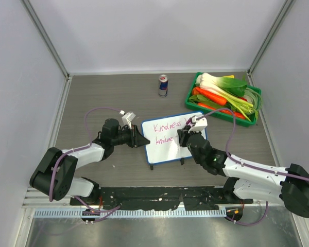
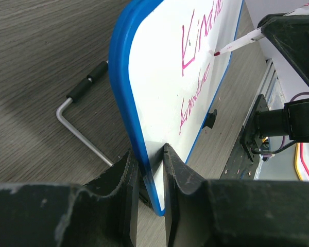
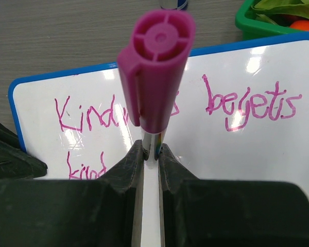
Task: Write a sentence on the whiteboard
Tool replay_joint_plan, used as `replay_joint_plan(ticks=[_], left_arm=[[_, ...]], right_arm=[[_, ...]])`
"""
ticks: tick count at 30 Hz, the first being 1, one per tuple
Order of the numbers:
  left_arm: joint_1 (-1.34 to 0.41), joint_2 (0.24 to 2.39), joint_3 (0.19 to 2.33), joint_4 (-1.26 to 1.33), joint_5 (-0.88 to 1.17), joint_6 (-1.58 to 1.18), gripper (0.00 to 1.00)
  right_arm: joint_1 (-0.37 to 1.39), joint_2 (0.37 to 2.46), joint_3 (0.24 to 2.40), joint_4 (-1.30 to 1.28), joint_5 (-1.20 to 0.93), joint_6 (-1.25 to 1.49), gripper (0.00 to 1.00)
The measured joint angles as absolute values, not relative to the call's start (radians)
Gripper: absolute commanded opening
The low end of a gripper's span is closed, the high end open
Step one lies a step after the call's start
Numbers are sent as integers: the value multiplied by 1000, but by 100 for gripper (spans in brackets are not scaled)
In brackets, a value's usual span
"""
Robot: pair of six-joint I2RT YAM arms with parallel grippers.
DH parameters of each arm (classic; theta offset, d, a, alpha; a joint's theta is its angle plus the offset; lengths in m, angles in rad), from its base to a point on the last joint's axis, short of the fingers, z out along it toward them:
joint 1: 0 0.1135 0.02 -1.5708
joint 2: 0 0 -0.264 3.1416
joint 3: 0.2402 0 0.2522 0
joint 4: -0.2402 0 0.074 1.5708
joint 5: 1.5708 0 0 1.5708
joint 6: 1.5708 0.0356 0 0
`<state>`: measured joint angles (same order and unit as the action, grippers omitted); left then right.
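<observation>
The whiteboard (image 1: 167, 150) with a blue rim stands tilted on the table's middle. It also shows in the left wrist view (image 2: 165, 77) and the right wrist view (image 3: 237, 149). The sentence (image 1: 167, 127) in magenta reads "Kindness begets" on one line, with "kind…" begun below (image 3: 85, 167). My left gripper (image 2: 152, 159) is shut on the whiteboard's left rim. My right gripper (image 3: 151, 152) is shut on a magenta-capped marker (image 3: 154, 72), whose tip (image 2: 216, 53) is at the board's face.
A green tray (image 1: 224, 116) with carrots and leeks sits at the back right. A drink can (image 1: 163, 85) stands behind the board. The board's wire stand (image 2: 80, 131) shows behind it. The cell's walls close in on both sides.
</observation>
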<state>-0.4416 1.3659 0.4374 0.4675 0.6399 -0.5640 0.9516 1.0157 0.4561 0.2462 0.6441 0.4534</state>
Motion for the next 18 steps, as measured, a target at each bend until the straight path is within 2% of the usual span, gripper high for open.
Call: replay_joint_plan(ticks=[18], left_arm=[[-442,1366,437,467,640,-564,0]], right_arm=[[947,1046,456,283,619,455,1]])
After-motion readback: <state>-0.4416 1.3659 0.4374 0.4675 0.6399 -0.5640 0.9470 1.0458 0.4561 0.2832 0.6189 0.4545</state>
